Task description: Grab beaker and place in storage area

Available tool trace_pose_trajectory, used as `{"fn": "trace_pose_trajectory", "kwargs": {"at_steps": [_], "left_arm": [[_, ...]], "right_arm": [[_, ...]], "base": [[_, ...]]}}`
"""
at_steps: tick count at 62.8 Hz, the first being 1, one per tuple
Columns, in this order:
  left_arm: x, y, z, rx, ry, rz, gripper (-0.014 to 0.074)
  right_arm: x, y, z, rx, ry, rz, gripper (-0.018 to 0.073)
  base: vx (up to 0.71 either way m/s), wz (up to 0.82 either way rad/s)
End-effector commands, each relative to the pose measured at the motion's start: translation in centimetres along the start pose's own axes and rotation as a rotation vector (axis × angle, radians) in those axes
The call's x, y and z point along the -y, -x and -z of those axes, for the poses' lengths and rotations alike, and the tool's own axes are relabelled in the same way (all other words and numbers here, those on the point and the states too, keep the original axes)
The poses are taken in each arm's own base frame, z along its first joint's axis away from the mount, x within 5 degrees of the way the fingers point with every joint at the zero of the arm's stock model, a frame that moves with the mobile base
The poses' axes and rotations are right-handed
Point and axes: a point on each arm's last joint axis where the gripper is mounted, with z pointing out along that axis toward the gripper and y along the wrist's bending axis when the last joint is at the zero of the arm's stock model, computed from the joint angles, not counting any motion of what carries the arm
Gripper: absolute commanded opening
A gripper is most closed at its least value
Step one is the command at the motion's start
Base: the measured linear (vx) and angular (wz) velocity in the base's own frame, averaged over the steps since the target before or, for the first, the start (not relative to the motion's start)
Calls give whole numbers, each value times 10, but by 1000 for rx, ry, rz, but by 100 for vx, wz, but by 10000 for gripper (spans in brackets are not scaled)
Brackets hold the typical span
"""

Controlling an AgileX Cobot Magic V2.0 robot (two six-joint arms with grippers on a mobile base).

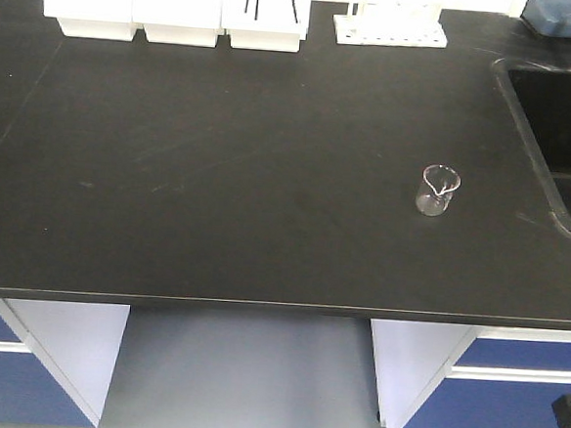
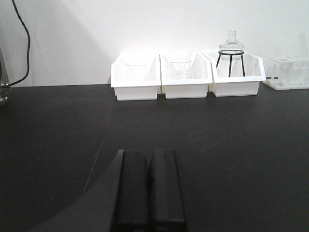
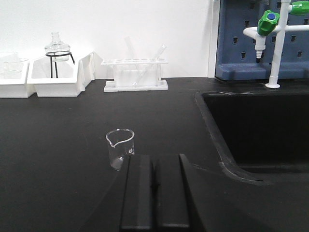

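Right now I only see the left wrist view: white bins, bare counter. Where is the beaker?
Observer: The beaker stands upright on the black counter, right of centre, short of the sink.
Operator: Which end effector is nearer?
Observer: The right end effector, which is shut; in its wrist view the beaker sits just ahead, slightly to the left.
Operator: Anything crowding it?
Observer: Nothing touches it; the test tube rack stands far back by the wall.
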Motion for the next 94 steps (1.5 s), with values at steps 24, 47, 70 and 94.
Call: {"fn": "trace_pose_trajectory", "kwargs": {"at_steps": [24,47,70,94], "left_arm": [[1,15,3,113,-9,11,-6],[1,15,3,113,-9,11,-6],[1,15,3,113,-9,11,-6],[1,15,3,113,-9,11,-6]], "right_arm": [[2,9,2,135,-12,-147,-6],[1,13,3,126,2,-206,-2],[-4,74,8,149,26,47,-1],[3,88,-72,-113,-37,134,3]], "base": [[0,0],[0,0],[0,0],[0,0]]}}
